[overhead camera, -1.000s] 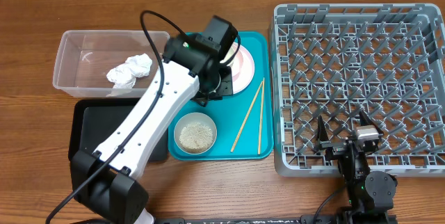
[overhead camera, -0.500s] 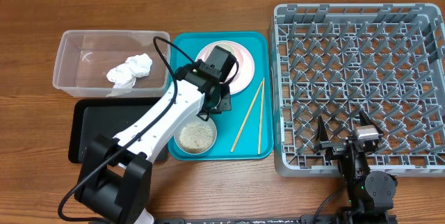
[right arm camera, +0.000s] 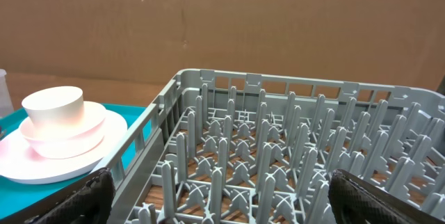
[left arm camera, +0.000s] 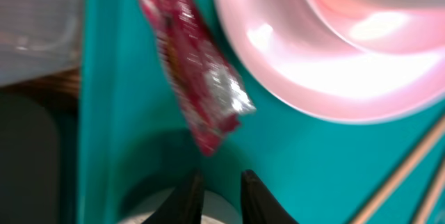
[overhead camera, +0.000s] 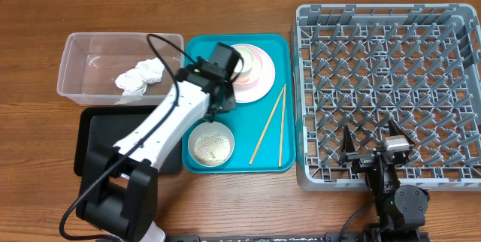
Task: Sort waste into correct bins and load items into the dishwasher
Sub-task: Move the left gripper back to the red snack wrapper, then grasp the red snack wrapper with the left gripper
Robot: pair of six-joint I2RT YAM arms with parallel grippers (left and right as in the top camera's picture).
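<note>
Fingers narrowly parted and empty, the left end effector [left arm camera: 220, 180] hovers by the red wrapper [left arm camera: 191, 64], which lies on the teal tray [left arm camera: 104, 113] at the plate's [left arm camera: 327, 78] nine o'clock, likely for a pinch. The right end effector [right arm camera: 219, 190] idles, spread wide.

No text, label, brand or number can be read in any view. The red wrapper [left arm camera: 189, 71] may carry print, but the close-up is too blurred to tell.
</note>
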